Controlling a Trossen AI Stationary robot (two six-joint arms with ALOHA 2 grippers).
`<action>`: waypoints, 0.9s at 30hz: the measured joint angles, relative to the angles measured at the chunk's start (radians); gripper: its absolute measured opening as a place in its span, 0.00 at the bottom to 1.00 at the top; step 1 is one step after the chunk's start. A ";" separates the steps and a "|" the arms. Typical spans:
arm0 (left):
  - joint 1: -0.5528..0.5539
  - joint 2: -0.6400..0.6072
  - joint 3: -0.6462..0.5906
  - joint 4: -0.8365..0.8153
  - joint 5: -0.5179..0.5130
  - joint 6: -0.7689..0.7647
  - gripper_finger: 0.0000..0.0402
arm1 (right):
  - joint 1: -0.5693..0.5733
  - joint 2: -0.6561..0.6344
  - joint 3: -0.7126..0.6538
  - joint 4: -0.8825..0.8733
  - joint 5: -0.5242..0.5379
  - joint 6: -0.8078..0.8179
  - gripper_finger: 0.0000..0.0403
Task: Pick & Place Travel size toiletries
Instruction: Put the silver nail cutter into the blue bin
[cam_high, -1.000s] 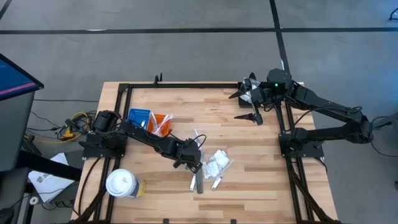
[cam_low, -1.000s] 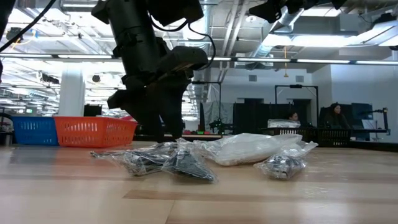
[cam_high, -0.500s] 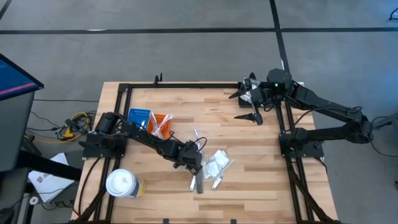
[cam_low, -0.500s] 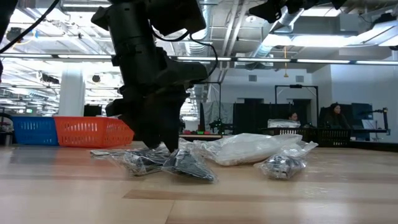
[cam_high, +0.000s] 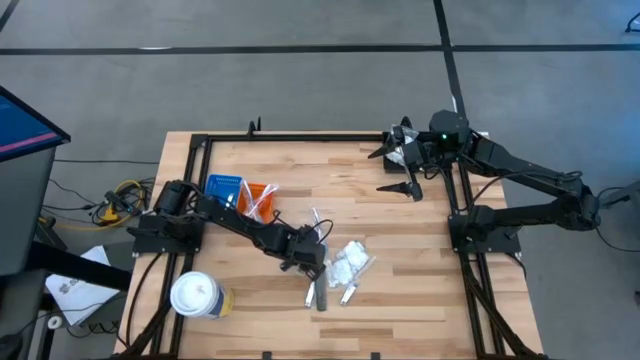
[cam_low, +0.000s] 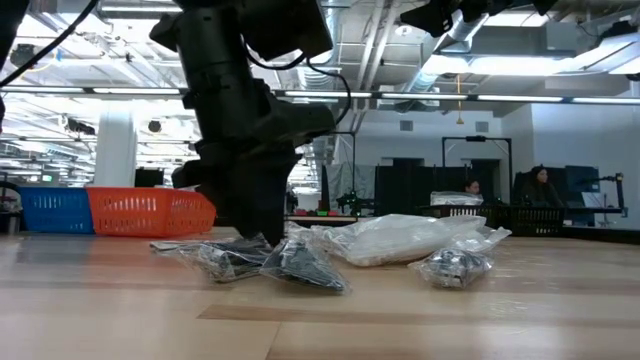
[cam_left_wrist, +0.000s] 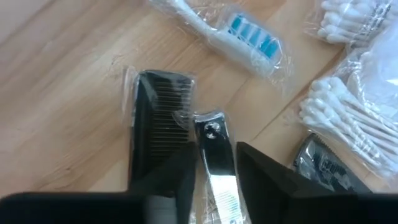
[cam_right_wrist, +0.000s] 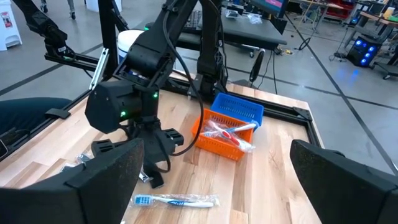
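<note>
From above, the left gripper (cam_high: 314, 266) is down at the pile of toiletries (cam_high: 345, 268) near the table's (cam_high: 420, 260) centre, with the blue tray (cam_high: 222, 188) and orange tray (cam_high: 262, 197) off at its 10 o'clock and the white lidded cup (cam_high: 194, 295) at its 8 o'clock; the right gripper (cam_high: 400, 172) waits at the far right corner, at 1 o'clock from the pile, fingers spread wide and empty. At table height the left gripper (cam_low: 262, 232) stands among the crinkly packets (cam_low: 290, 262). Its wrist view shows both fingers flanking a wrapped nail clipper (cam_left_wrist: 214, 155), narrowing onto it, though whether they have it pinched I cannot tell; a black comb (cam_left_wrist: 155, 121) lies at the clipper's 9 o'clock, a toothbrush (cam_left_wrist: 230, 34) at 12, cotton swabs (cam_left_wrist: 339, 121) at 3. The right wrist view shows a packet or two in the orange tray (cam_right_wrist: 222, 137) and another toothbrush (cam_right_wrist: 177, 200) loose on the wood. Judging by this, only a small share is placed; most items remain.
</note>
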 joint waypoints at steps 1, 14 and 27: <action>0.000 0.000 0.000 0.001 0.000 0.003 0.23 | 0.000 0.000 0.000 0.000 0.000 0.000 0.99; 0.000 -0.018 -0.003 -0.004 -0.007 0.031 0.17 | 0.000 0.000 0.000 0.000 0.000 0.000 0.99; 0.010 -0.190 0.003 -0.066 -0.149 0.100 0.14 | 0.000 0.000 0.000 0.000 0.000 0.000 0.99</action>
